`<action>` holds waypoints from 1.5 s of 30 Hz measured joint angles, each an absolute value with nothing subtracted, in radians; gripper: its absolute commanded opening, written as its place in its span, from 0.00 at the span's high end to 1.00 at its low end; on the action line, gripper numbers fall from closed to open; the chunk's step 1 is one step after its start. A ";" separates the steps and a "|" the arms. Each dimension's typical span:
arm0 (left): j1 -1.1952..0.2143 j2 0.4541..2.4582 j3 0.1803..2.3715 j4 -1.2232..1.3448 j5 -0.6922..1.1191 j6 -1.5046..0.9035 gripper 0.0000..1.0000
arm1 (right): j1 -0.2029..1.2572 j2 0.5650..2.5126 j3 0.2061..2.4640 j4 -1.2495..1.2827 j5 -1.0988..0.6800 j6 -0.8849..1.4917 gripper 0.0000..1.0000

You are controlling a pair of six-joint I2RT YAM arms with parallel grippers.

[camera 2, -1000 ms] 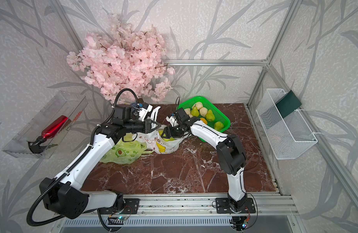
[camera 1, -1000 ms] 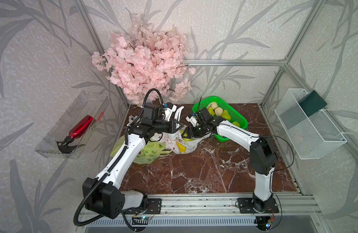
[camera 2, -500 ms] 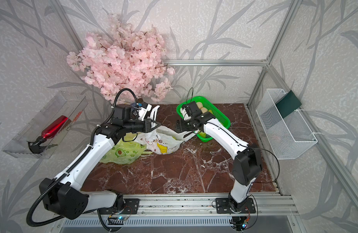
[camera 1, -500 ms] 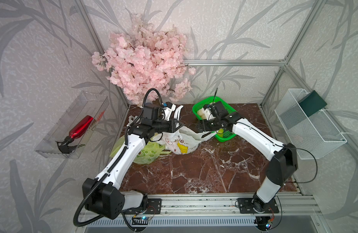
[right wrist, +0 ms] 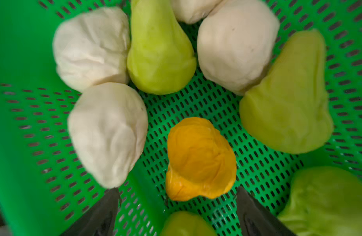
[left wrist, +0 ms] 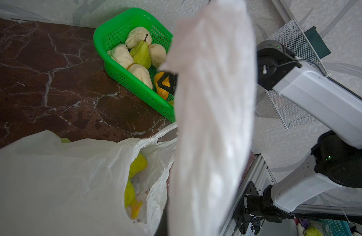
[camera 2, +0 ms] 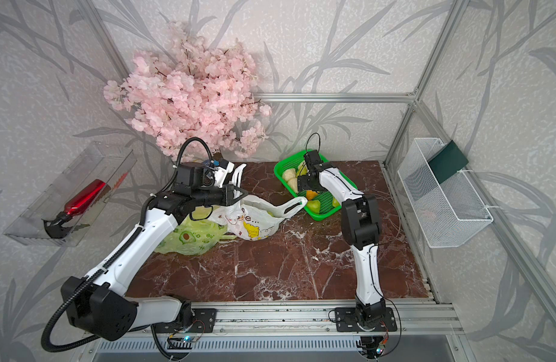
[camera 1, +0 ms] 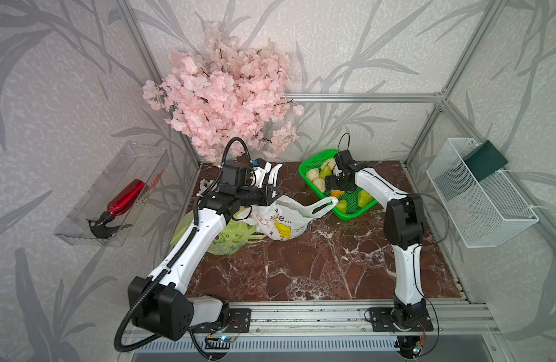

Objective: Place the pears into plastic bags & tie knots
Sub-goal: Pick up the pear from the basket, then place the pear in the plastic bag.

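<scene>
A green basket at the back right holds several pears: green ones, cream ones and an orange one. My right gripper hangs open over them, the orange pear just beyond its fingertips, gripping nothing. My left gripper is shut on the rim of a white plastic bag with yellow prints, holding its mouth up. Yellow-green pears lie inside. A white handle hides the left jaws. The yellow-green avocado-print bag lies beside it. No knots are in view.
A pink blossom bunch overhangs the back left. A clear wall tray holds a red bottle. A white wire basket hangs on the right wall. An aluminium rail runs along the front edge of the marble top.
My right gripper has left the white bag's mouth, swung back to the green basket and opened wider. The bag's near handle now trails toward the basket. The left arm stayed put.
</scene>
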State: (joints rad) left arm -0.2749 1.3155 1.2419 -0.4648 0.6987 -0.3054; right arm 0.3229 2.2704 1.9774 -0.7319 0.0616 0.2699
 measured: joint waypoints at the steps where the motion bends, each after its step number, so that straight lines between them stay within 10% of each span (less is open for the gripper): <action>1: -0.275 1.316 1.242 -0.465 0.699 -0.305 1.00 | 0.323 2.299 2.008 -0.744 0.071 0.263 0.11; 12: -0.275 1.316 1.241 -0.466 0.699 -0.303 1.00 | 0.323 2.379 2.103 -0.816 0.138 0.206 0.61; 28: -0.276 1.315 1.244 -0.524 0.675 -0.248 1.00 | 0.657 1.599 1.601 -0.675 -0.031 0.198 0.69; 45: -0.288 1.279 1.246 -0.549 0.727 -0.231 1.00 | 0.702 1.924 1.645 -0.492 -0.527 0.427 0.69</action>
State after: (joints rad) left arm -0.2882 1.2785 1.2465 -0.5488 0.7273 -0.2314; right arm 0.7017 1.9236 1.6455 -0.4923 -0.5274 0.4271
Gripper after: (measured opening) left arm 0.048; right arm 0.476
